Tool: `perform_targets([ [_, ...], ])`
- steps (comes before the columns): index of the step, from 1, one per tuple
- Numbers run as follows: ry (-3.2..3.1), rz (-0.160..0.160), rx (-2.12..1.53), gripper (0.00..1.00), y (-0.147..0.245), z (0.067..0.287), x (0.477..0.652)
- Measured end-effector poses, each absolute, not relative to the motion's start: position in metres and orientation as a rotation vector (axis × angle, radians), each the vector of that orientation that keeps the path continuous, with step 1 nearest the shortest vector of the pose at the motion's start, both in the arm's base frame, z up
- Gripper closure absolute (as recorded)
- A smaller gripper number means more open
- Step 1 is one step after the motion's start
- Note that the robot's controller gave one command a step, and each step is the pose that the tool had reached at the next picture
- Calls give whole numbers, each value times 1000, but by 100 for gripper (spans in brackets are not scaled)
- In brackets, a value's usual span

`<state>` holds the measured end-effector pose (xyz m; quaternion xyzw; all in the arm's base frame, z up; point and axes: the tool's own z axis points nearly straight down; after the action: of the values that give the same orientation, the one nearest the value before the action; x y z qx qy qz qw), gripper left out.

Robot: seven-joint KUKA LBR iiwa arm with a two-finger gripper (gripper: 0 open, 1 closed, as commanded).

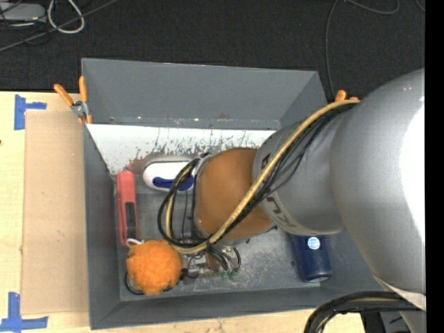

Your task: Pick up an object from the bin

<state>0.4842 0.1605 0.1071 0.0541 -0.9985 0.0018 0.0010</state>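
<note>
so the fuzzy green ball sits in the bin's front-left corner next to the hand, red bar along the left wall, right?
Not quite: the fuzzy ball is orange, not green. The camera view shows it in the front-left corner beside the hand, with the red bar along the left wall of the bin.

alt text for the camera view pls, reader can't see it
A robot arm reaches from the right into a grey metal bin, its end effector down beside a fuzzy orange ball near the lower left corner. A red bar, a white-and-blue item and a dark blue can lie elsewhere inside.
</note>
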Motion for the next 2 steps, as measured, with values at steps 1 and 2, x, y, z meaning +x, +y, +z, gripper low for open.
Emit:
perform_targets([
  [1, -3135, 5, 169, 100, 161, 107, 484],
  [2, -3146, -1, 165, 100, 169, 78, 480],
])
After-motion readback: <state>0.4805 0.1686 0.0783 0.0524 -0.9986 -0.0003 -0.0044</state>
